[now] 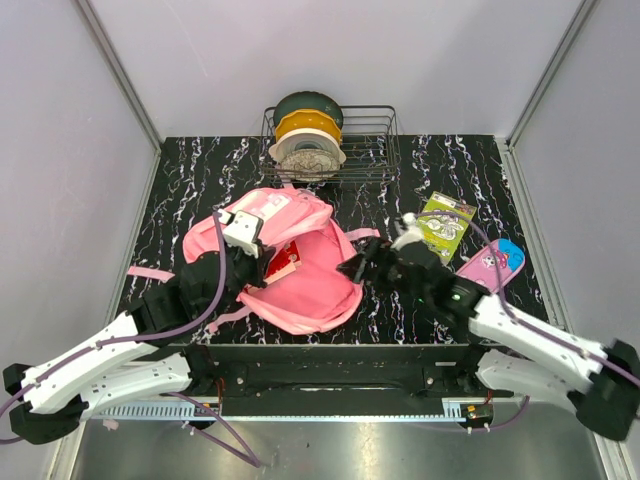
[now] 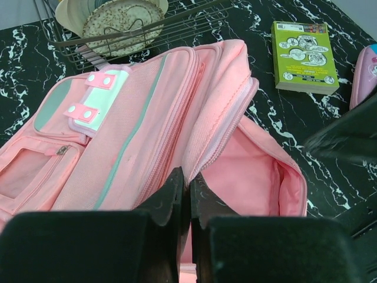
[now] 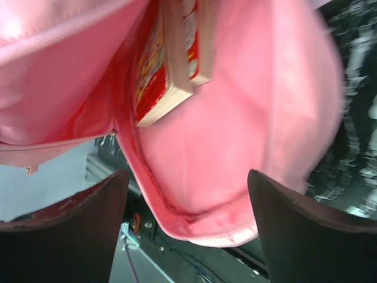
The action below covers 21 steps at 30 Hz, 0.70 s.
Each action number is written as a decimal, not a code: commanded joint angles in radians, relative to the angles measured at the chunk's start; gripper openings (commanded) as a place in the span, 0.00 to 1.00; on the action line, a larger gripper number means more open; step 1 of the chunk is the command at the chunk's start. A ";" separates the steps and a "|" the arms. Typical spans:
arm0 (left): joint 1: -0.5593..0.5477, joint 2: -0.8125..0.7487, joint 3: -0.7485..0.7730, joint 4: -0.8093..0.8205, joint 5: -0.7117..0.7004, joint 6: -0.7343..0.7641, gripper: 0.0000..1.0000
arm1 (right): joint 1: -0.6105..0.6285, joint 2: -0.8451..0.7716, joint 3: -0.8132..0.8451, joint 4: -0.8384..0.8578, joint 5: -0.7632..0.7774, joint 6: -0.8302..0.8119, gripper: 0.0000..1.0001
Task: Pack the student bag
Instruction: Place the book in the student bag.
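Facing student bag mouth from 3 o'clock with nearer right gripper spread wide, empty; pinching its rim tight with left gripper.

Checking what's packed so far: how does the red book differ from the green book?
Colour: the red book has a red-and-yellow cover, the green book a lime one. Place: the red book sits in the open pink backpack; the green book lies flat on the table, outside it. Both are thick, printed, rectangular.
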 commanded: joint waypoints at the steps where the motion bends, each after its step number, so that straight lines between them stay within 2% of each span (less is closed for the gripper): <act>1: 0.008 0.012 0.035 0.102 0.058 -0.005 0.24 | -0.055 -0.226 0.006 -0.329 0.308 -0.048 0.92; 2: 0.008 0.024 0.046 0.088 0.102 0.001 0.40 | -0.090 -0.239 0.015 -0.355 0.319 -0.056 0.95; 4: 0.007 0.067 0.110 0.021 0.223 0.005 0.58 | -0.225 -0.236 0.049 -0.410 0.298 -0.097 0.98; 5: 0.005 0.077 0.130 0.007 0.256 0.001 0.61 | -0.276 -0.221 0.063 -0.421 0.274 -0.114 0.99; 6: 0.005 0.084 0.176 -0.016 0.282 -0.014 0.77 | -0.383 -0.202 0.078 -0.433 0.210 -0.129 1.00; 7: 0.002 0.083 0.198 -0.021 0.305 -0.027 0.88 | -0.434 -0.152 0.109 -0.449 0.174 -0.158 1.00; 8: -0.004 0.077 0.216 -0.020 0.305 -0.039 0.93 | -0.477 -0.126 0.124 -0.455 0.140 -0.172 1.00; 9: -0.006 0.071 0.234 0.006 0.310 -0.048 0.95 | -0.564 -0.100 0.141 -0.459 0.079 -0.188 1.00; 12: -0.006 0.080 0.294 0.043 0.321 -0.051 0.99 | -0.667 -0.006 0.195 -0.458 -0.025 -0.231 1.00; 15: -0.006 0.205 0.363 0.086 0.327 -0.002 0.99 | -0.782 0.083 0.244 -0.450 -0.116 -0.252 1.00; 17: -0.006 0.355 0.392 0.124 0.318 0.025 0.99 | -0.847 0.132 0.276 -0.449 -0.133 -0.274 1.00; 20: 0.010 0.500 0.380 0.330 0.337 0.042 0.99 | -0.902 0.140 0.309 -0.443 -0.034 -0.277 1.00; 21: 0.025 0.588 0.397 0.403 0.357 0.027 0.99 | -0.925 0.151 0.307 -0.412 -0.059 -0.278 1.00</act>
